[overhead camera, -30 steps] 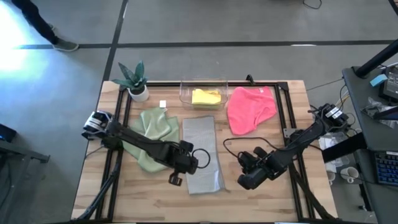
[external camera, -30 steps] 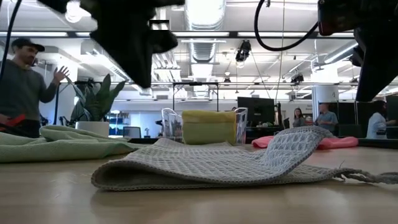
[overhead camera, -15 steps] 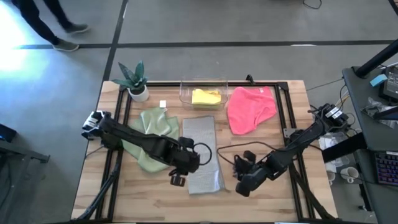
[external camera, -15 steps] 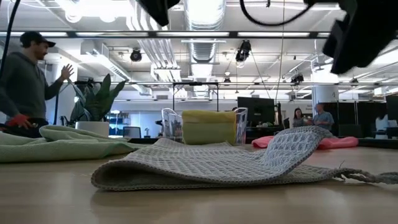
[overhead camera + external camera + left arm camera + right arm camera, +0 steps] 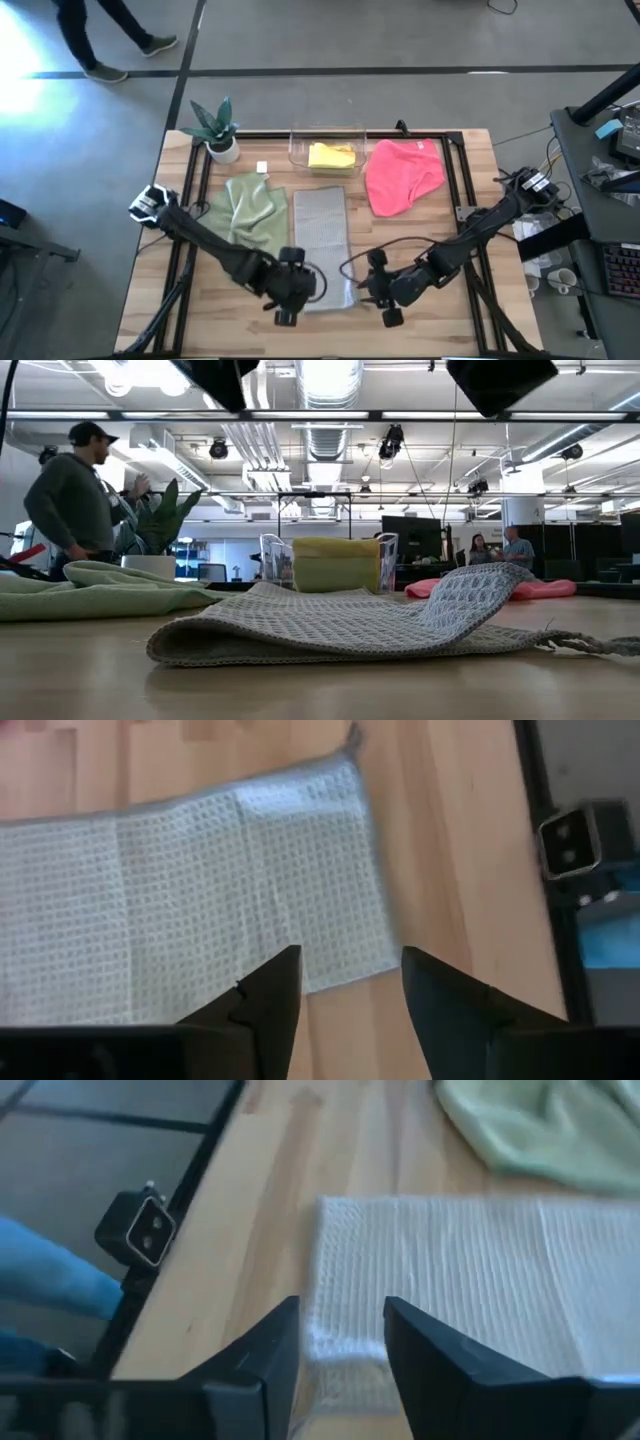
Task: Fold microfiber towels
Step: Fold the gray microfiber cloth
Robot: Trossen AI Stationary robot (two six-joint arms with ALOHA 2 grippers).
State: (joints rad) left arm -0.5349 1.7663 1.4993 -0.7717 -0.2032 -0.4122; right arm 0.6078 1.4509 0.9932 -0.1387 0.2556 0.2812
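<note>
Lying folded into a long strip on the table, the light grey towel, with the sage green towel beside it, the yellow towel inside the clear bin and the pink towel at the far right. Flanking the grey strip's near end, left hand and right hand, both parted, gripping nothing.
</note>
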